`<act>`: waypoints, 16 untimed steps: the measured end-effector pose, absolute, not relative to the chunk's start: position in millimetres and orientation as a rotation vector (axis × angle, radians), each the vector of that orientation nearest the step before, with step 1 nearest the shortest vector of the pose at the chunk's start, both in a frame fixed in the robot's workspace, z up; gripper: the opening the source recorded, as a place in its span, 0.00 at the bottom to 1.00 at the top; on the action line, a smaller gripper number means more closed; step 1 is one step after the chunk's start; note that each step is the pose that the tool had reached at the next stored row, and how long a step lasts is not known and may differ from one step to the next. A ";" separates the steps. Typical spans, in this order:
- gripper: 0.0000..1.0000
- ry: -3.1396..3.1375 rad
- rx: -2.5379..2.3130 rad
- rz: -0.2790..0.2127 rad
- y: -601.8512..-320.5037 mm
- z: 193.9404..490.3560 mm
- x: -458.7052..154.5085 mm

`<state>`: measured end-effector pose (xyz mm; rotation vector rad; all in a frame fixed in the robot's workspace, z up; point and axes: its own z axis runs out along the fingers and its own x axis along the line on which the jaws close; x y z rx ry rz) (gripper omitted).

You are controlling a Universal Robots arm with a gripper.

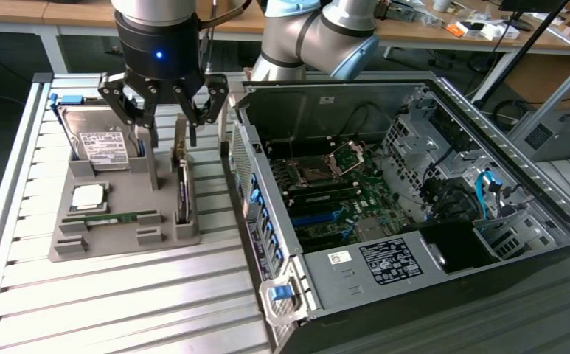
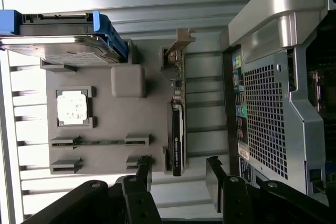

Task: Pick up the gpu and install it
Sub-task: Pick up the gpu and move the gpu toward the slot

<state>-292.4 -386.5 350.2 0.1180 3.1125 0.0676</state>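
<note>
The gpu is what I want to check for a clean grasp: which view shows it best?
The wrist view: the gpu shows its full length edge-on, bracket to far end, standing in the grey tray below the open gripper. The exterior view shows it upright on edge in that tray, foreshortened.

Gpu (image 1: 181, 184) on edge in tray (image 1: 108, 247) (computer case (image 1: 304, 110) just beside)

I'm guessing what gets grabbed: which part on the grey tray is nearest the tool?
The gpu, the thin card standing on edge, right under the open tool.
</note>
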 end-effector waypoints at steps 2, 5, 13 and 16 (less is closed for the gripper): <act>0.54 3.113 0.118 0.068 -386.5 349.1 -292.4; 0.54 3.113 0.118 0.068 -386.5 347.5 -292.4; 0.54 3.112 0.118 0.068 -386.4 342.9 -292.4; 0.54 3.113 0.118 0.068 -386.4 341.3 -292.4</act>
